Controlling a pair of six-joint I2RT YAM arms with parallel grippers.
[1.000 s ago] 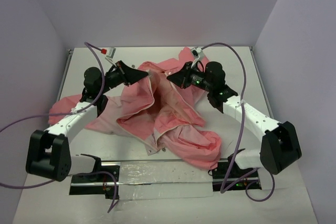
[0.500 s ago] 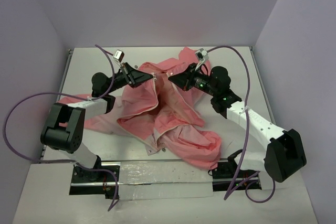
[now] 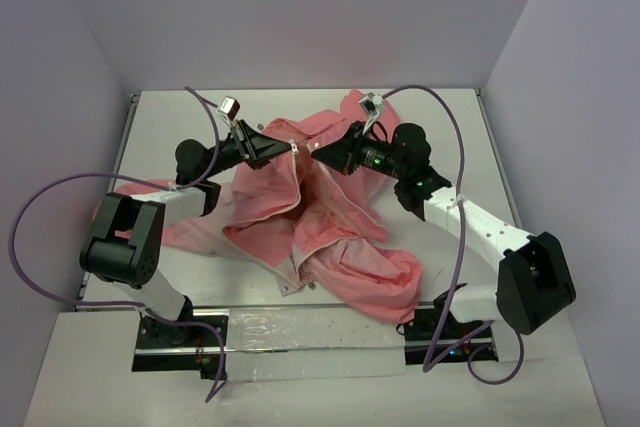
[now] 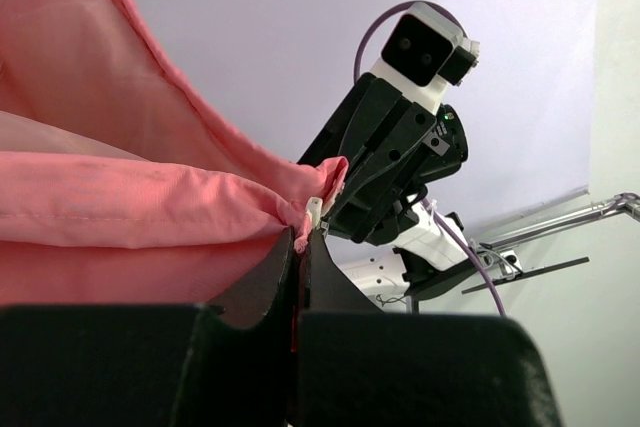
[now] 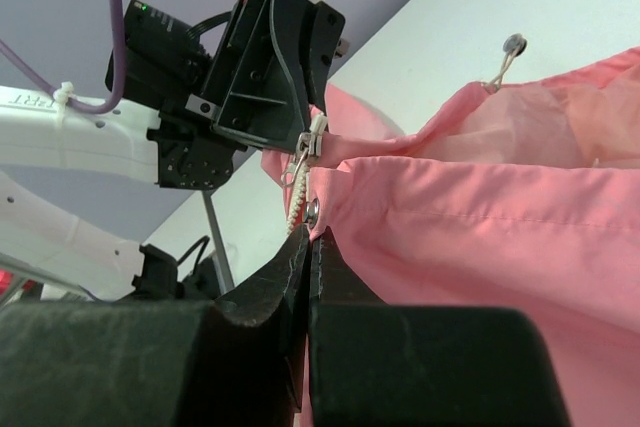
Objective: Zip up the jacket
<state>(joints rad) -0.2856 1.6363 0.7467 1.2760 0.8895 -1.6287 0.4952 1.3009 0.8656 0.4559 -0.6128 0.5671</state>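
While both front edges are pinched, the jacket lies crumpled on the white table, spread from the two hands back toward the arm bases. The left gripper is closed tight on one edge, with a small white zipper end just above its fingertips. The right gripper is clamped on the facing edge, and the zipper slider is seen just beyond its tips, toward the other hand. The hands are set tip toward tip, near but apart, neither clearly nearer. The zipper's line is judged to run from that gap toward the bases. Lavender walls enclose the table.
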